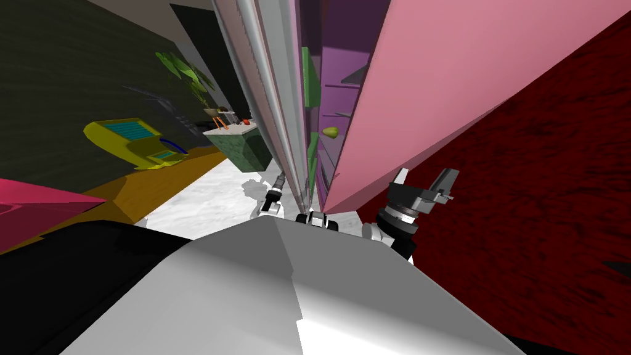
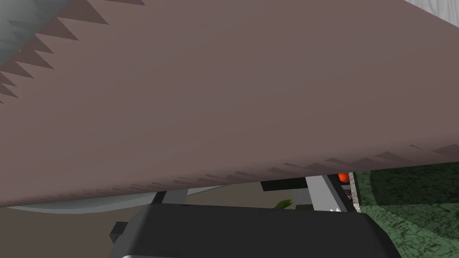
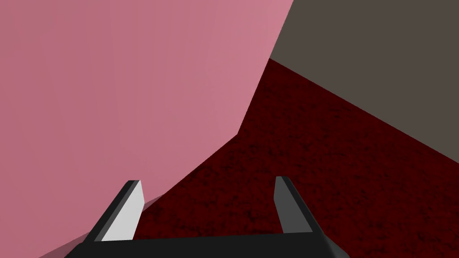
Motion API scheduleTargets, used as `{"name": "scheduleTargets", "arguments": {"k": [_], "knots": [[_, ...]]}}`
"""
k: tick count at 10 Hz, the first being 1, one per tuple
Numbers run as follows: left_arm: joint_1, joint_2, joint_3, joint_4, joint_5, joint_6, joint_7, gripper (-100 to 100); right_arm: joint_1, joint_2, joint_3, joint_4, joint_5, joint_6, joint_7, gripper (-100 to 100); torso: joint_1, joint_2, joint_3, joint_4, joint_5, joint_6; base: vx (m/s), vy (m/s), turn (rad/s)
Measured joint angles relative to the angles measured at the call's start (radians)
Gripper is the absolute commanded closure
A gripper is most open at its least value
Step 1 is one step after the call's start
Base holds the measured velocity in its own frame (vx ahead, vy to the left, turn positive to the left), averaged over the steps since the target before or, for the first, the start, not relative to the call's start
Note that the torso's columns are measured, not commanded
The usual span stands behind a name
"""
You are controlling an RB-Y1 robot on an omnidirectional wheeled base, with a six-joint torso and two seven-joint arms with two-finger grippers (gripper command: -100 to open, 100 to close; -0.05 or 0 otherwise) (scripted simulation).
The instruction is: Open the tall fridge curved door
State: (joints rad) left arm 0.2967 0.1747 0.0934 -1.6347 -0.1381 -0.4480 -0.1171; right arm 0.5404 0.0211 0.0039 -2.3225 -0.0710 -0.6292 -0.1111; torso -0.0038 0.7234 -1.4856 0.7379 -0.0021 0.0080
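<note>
The tall fridge has a pink side [image 1: 431, 74], and its curved silver-grey door [image 1: 265, 92] stands ajar. The gap shows a purple inside [image 1: 336, 86] with shelves and a small green fruit [image 1: 331, 132]. My left arm [image 1: 271, 200] reaches low to the door's foot. In the left wrist view a flat brownish surface [image 2: 224, 98] lies close over my left gripper [image 2: 248, 186]. Its fingers [image 2: 320, 192] stand wide apart and open, tips hidden behind that surface. My right gripper [image 1: 425, 183] hangs open beside the pink side [image 3: 112, 89], holding nothing.
A dark red wall [image 1: 554, 185] closes the right. A green marbled counter [image 1: 243, 151] with small items stands beyond the door, with a plant [image 1: 185, 74] behind it. An orange counter with a yellow appliance [image 1: 132, 142] runs along the left. The floor [image 1: 203, 197] is pale marble.
</note>
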Motion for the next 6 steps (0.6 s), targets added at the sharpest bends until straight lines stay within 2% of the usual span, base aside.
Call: {"name": "scheduleTargets", "arguments": {"k": [2, 5, 6], "knots": [[-0.012, 0.029, -0.018, 0.017, 0.003, -0.004, 0.020, 100, 0.000, 0.000, 0.000, 0.000, 0.000, 0.000, 0.000, 0, 0.003, -0.002, 0.000, 0.000, 0.001, 0.003, -0.026, 0.309, -0.106], [-0.028, 0.059, -0.038, 0.013, 0.003, 0.000, 0.041, 100, 0.000, 0.000, 0.000, 0.000, 0.000, 0.000, 0.000, 0, -0.001, 0.008, 0.005, -0.001, 0.001, -0.003, -0.071, 0.288, -0.105], [-0.036, 0.071, -0.047, 0.019, 0.004, 0.000, 0.049, 100, 0.000, 0.000, 0.000, 0.000, 0.000, 0.000, 0.000, 0, 0.002, 0.010, 0.007, 0.000, 0.002, -0.004, -0.022, 0.148, -0.042]]}}
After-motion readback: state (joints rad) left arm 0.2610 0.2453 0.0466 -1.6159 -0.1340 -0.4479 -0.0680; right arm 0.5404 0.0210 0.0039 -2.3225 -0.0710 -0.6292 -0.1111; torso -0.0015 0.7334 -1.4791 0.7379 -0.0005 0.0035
